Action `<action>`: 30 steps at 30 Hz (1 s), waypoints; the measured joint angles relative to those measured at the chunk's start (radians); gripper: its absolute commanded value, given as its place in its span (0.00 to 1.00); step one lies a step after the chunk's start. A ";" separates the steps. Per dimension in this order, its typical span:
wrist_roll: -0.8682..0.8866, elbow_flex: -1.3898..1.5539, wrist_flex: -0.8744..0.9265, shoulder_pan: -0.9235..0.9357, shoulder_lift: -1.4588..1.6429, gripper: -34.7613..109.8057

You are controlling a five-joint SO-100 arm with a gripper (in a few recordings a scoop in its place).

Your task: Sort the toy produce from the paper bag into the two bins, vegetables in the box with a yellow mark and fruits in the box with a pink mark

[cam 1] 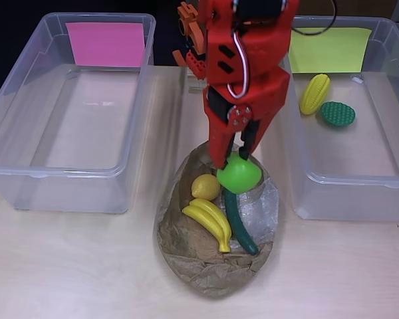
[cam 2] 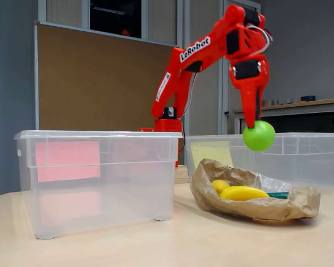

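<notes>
Crumpled brown paper bag [cam 1: 213, 266] beneath red plastic gripper [cam 1: 237, 158] clamped on smooth, round green fruit [cam 1: 239, 175].

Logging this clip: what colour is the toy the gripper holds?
Bright green toy, shut in the gripper; clearest in the fixed view.

Two clear bins: one with a pink label [cam 1: 107, 44], one with a yellow label [cam 1: 330, 50]. One paper bag [cam 1: 213, 262]. One lemon [cam 1: 205, 187], one banana [cam 1: 209, 221], one cucumber [cam 1: 239, 222], one green apple [cam 1: 239, 175], one corn cob [cam 1: 314, 94], one dark green bumpy vegetable [cam 1: 337, 113].
</notes>
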 measured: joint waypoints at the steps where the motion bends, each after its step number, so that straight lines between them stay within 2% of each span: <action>1: -0.002 0.031 -0.002 0.015 0.043 0.32; 7: -0.098 0.235 0.032 0.193 0.357 0.31; 11: -0.225 0.282 0.037 0.405 0.515 0.31; 16: -0.365 0.318 -0.011 0.776 0.520 0.31; 19: -0.426 0.367 -0.066 0.930 0.476 0.31; 24: -0.465 0.508 -0.155 1.057 0.393 0.31; 30: -0.465 0.749 -0.259 1.075 0.373 0.32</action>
